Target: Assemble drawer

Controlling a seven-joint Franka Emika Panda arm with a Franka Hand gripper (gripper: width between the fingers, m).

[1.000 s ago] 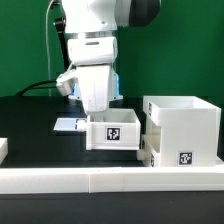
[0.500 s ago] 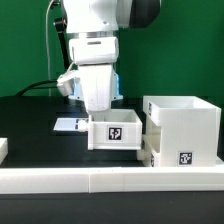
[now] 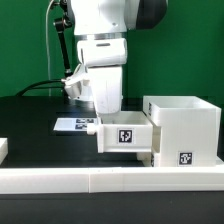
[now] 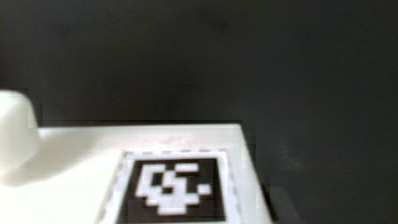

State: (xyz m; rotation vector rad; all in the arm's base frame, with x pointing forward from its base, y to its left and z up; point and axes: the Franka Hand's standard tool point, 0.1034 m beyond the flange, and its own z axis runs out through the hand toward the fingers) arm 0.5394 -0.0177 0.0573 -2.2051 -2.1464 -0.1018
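The drawer's large white cube housing [image 3: 182,128] stands at the exterior view's right, tag on its front. A small white tray [image 3: 125,135] with a tag on its front sits just left of the housing, its right end touching it. My gripper [image 3: 108,110] comes down from above onto the tray's left part, and its fingertips are hidden in the tray. Another white part [image 3: 149,156] shows low at the housing's left side. The wrist view shows a white tagged surface [image 4: 173,185] on the black table and one white finger [image 4: 15,140].
The marker board [image 3: 72,125] lies flat behind the tray, on the exterior view's left. A low white border wall [image 3: 100,181] runs along the front. A white piece [image 3: 3,148] shows at the far left edge. Cables hang behind the arm.
My gripper and the small tray have moved together toward the exterior view's right, up to the housing. More of the marker board is uncovered.
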